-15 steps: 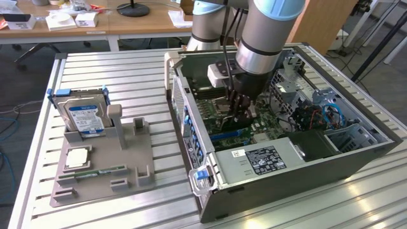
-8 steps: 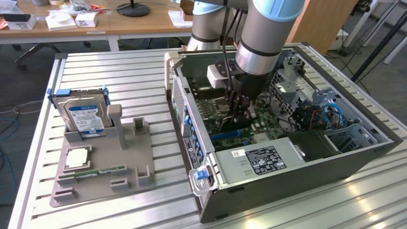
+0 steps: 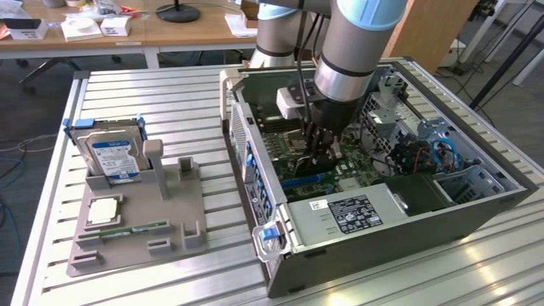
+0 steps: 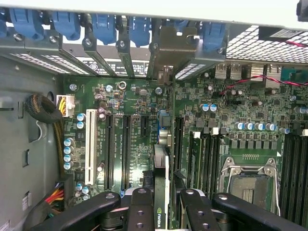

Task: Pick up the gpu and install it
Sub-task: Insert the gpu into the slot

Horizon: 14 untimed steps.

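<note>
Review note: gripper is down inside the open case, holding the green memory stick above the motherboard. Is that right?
Not quite. The gripper is inside the open case above the motherboard, but it holds the gpu, edge-on between its fingers in the wrist view. The green memory stick lies in the grey holder outside the case.
</note>
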Each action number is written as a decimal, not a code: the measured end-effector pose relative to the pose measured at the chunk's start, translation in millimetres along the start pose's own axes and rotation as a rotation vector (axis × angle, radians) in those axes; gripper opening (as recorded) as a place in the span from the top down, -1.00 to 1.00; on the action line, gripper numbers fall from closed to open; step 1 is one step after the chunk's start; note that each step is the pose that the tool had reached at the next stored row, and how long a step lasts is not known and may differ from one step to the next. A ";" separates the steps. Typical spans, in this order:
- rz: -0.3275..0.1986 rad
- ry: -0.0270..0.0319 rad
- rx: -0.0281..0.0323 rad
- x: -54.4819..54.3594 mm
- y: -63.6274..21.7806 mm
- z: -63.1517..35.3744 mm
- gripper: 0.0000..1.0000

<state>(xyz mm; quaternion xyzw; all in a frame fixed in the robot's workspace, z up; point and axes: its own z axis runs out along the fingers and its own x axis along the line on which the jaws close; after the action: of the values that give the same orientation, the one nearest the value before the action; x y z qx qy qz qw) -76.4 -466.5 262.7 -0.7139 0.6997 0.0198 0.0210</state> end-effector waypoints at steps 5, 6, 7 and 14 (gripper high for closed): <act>0.000 0.0003 -0.0001 0.1 0.0 0.3 0.48; 0.000 0.0004 -0.0001 0.0 0.0 0.4 0.48; 0.000 0.0003 -0.0001 0.0 0.0 0.5 0.48; 0.000 0.0000 0.0000 0.0 0.0 1.9 0.48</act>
<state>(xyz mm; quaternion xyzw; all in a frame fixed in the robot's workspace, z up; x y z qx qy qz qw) -76.4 -466.3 260.9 -0.7138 0.6997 0.0197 0.0209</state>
